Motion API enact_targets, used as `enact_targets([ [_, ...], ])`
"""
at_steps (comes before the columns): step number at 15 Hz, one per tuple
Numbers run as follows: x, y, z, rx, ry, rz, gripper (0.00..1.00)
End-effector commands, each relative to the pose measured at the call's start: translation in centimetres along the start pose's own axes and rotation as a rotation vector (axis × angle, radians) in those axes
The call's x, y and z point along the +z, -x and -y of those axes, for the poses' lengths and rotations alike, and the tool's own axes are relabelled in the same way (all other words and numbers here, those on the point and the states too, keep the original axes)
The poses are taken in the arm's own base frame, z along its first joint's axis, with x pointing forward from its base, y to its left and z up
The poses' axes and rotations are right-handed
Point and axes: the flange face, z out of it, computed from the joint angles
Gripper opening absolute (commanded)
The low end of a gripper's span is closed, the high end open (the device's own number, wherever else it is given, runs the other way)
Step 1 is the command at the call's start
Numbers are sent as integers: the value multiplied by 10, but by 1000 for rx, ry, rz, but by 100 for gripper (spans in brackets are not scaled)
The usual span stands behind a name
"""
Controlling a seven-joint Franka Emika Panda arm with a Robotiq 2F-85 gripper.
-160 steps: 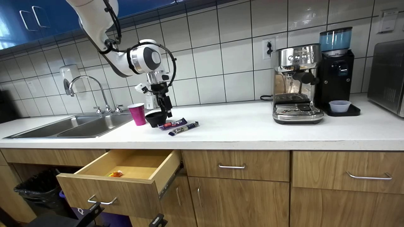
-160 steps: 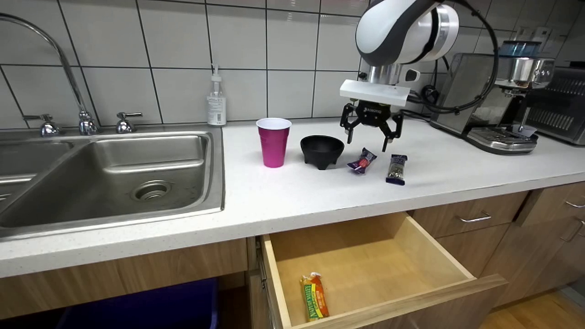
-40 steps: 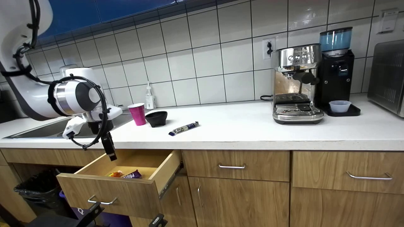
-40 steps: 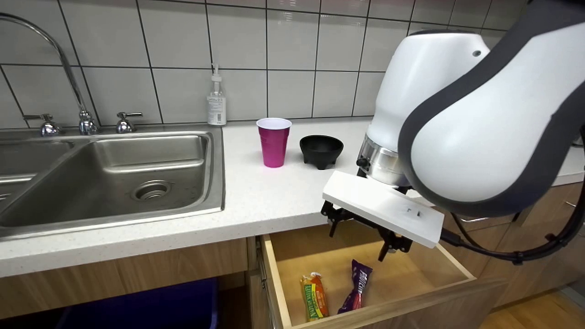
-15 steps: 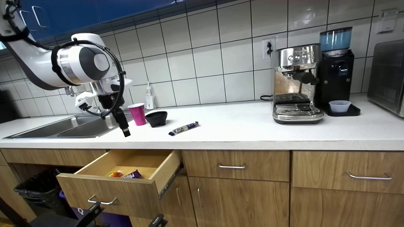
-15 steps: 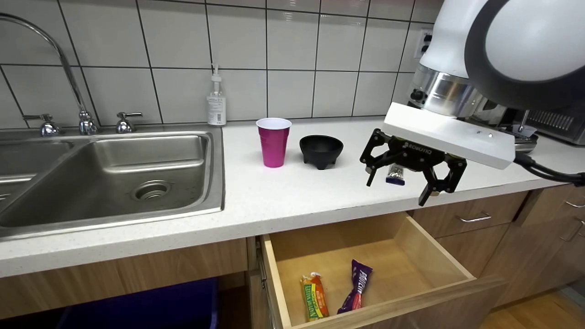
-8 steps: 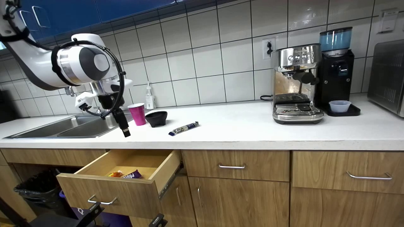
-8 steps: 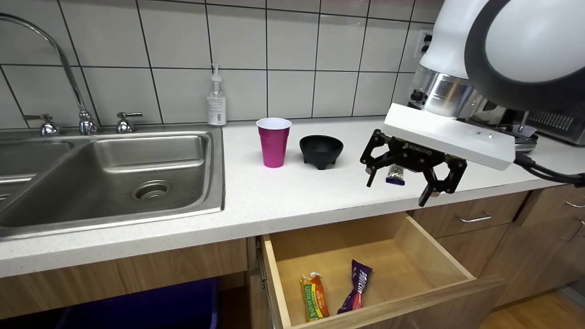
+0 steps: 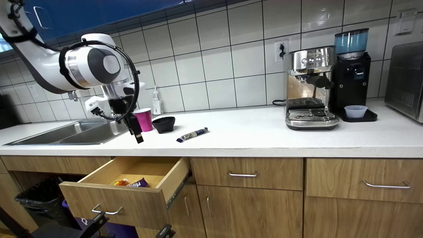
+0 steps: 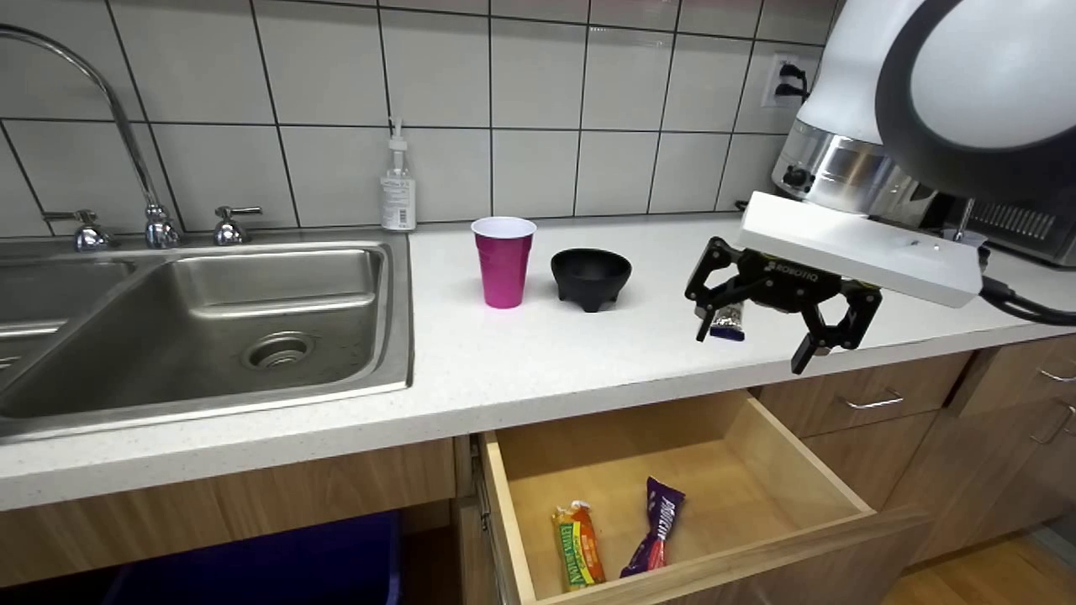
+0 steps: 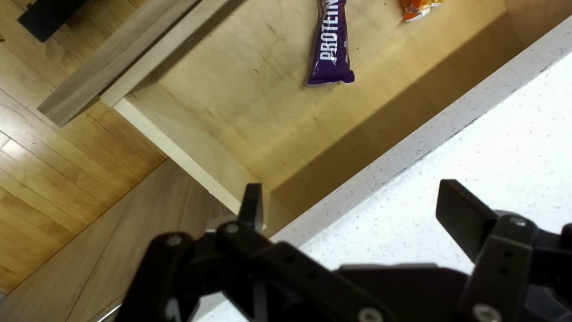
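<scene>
My gripper (image 10: pixel 750 351) stands open with nothing between its fingers, above the counter's front edge by the pulled-out drawer (image 10: pixel 714 470). In the wrist view the fingers (image 11: pixel 254 203) are spread wide over the counter edge and a drawer corner. A silver and dark-blue wrapped bar (image 9: pixel 192 135) lies on the counter; in an exterior view the gripper hides part of this bar (image 10: pixel 728 323). Inside the drawer rest a purple "PROTEIN" bar (image 11: pixel 330 49) and, beside it, an orange, yellow and green packet (image 10: pixel 578 546), which the wrist view cuts off.
A pink cup (image 10: pixel 503 265) and a black footed bowl (image 10: pixel 591 281) stand between the sink (image 10: pixel 395 336) and the gripper. Farther along the counter are an espresso machine (image 9: pixel 310 89) and a grinder (image 9: pixel 352 72). A soap bottle (image 10: pixel 398 189) is by the wall.
The purple bar has gone from the counter into the drawer. Since then my open gripper has risen from the drawer to above the counter edge, lately shifting slightly toward the silver and dark-blue bar.
</scene>
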Motion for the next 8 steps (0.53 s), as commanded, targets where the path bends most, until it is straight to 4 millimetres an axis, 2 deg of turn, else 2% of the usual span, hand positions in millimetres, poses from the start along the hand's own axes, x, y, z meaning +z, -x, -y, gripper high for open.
enact_targets([
  [1, -11, -8, -14, -22, -7, -10, 100],
  [8, -14, -38, -22, -27, -15, -23, 100],
])
